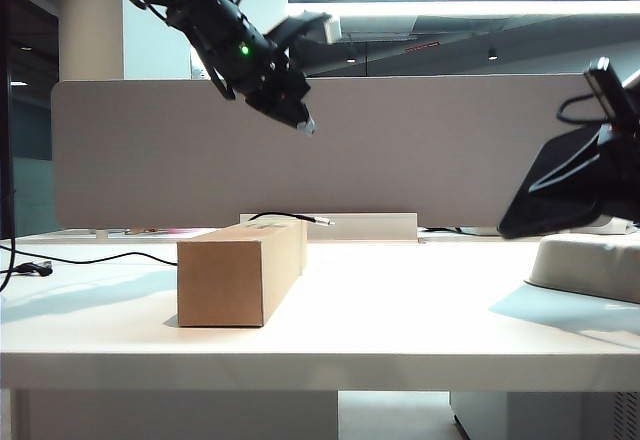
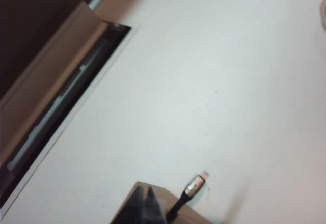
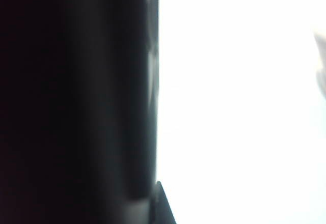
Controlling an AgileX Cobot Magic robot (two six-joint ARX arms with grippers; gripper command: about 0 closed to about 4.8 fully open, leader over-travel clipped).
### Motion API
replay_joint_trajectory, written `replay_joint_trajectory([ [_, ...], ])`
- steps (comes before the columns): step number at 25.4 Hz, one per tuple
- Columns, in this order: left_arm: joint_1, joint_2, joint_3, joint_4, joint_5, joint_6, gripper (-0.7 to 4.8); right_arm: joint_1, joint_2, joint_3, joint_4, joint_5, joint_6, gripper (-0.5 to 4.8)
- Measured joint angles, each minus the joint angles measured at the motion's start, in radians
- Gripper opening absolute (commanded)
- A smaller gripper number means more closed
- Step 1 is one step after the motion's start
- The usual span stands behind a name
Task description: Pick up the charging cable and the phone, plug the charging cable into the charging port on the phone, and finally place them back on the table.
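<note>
One table (image 1: 420,310), white. One cardboard box (image 1: 240,272) on it. One phone (image 1: 570,185), tilted, clamped in the closed right gripper (image 1: 612,175) above the table's right end. Left gripper (image 1: 300,120) high over the box, shut, empty. One charging cable (image 1: 285,217) lies on the box top, silvery plug (image 2: 195,184) overhanging.

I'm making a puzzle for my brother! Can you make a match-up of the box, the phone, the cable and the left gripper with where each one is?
1 cardboard box
2 phone
3 charging cable
4 left gripper

A shut, high above the box
B standing on the table
C held up at the right by the shut right gripper
D resting on the box's top

Pairs: 1-B, 2-C, 3-D, 4-A
</note>
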Motion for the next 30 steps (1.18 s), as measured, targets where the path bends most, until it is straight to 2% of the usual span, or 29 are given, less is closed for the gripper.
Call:
replay_joint_trajectory([
  [2,-0.008,0.032,0.018,-0.042,-0.005,0.055,0.03,0.000,-0.024,0.000,-0.004,-0.004,0.001,-0.06],
  [3,-0.014,0.042,0.018,-0.058,-0.014,0.077,0.23,0.000,-0.031,0.000,-0.006,-0.004,0.001,-0.06],
  [5,-0.024,0.058,0.018,-0.077,-0.023,0.120,1.02,0.000,-0.044,0.000,-0.014,-0.006,0.004,-0.06],
  [6,-0.033,0.067,0.018,-0.092,-0.028,0.172,1.28,0.000,-0.054,0.000,-0.017,-0.009,0.004,-0.06],
  [8,-0.048,0.079,0.021,-0.094,-0.054,0.273,1.34,0.000,-0.058,0.001,-0.026,-0.011,0.004,-0.06],
  [12,-0.068,0.103,0.028,-0.087,-0.087,0.365,1.34,0.000,-0.057,0.000,-0.040,-0.014,0.005,-0.06],
  [19,-0.066,0.145,0.027,-0.083,-0.159,0.413,1.35,0.000,-0.057,0.000,-0.041,-0.033,0.005,-0.06],
  [26,-0.067,0.179,0.029,-0.039,-0.167,0.431,1.49,0.000,-0.057,0.001,-0.051,-0.037,0.004,-0.06],
  [30,-0.068,0.217,0.029,0.027,-0.248,0.432,1.49,0.000,-0.057,0.000,-0.051,-0.050,0.005,-0.06],
])
